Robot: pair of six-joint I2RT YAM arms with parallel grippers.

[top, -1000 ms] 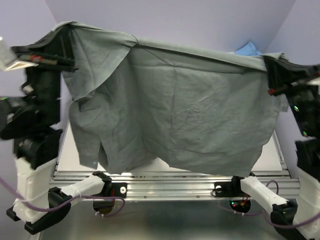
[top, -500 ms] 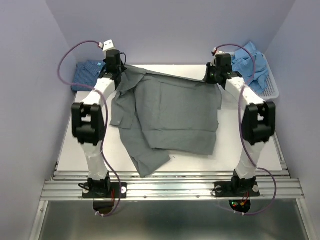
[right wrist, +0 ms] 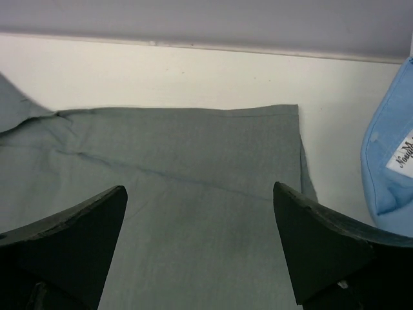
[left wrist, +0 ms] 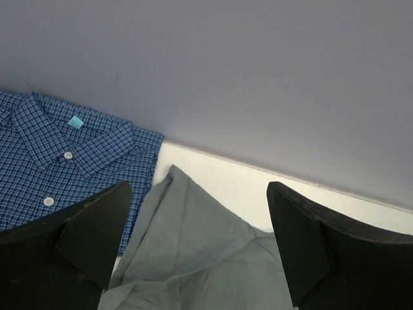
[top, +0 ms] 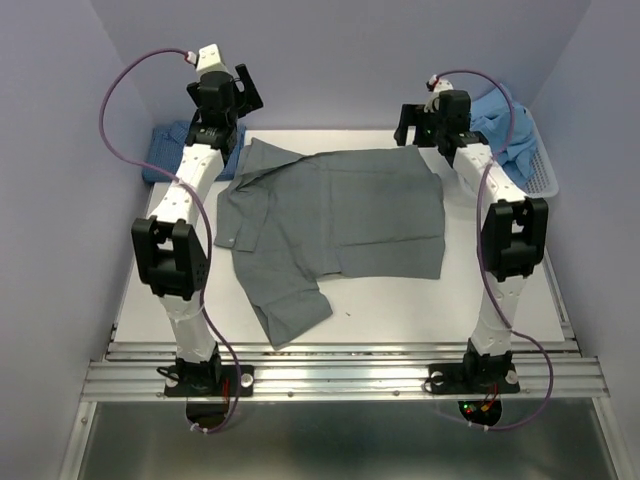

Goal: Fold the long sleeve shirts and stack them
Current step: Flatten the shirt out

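The mid-grey shirt [top: 340, 215] lies spread on the white table [top: 400, 305], one sleeve trailing toward the near left. My left gripper [top: 228, 105] hovers open above its far left corner, where the grey cloth [left wrist: 193, 239] shows between the fingers [left wrist: 90, 226]. Over the far right corner my right gripper [top: 420, 130] is open too, with flat grey cloth [right wrist: 193, 168] below it. A dark blue patterned shirt [top: 170, 145] lies folded at the far left [left wrist: 51, 155]. The light blue shirt [top: 500, 120] sits at the far right, its edge [right wrist: 390, 168] in the right wrist view.
A white mesh basket [top: 540, 178] at the far right holds the light blue shirt. Lilac walls [top: 340, 60] close in the back and both sides. An aluminium rail [top: 340, 375] with both arm bases runs along the near edge.
The grey shirt, held up stretched between both grippers a second ago, has come down flat on the table. Both grippers have opened and let go of it.
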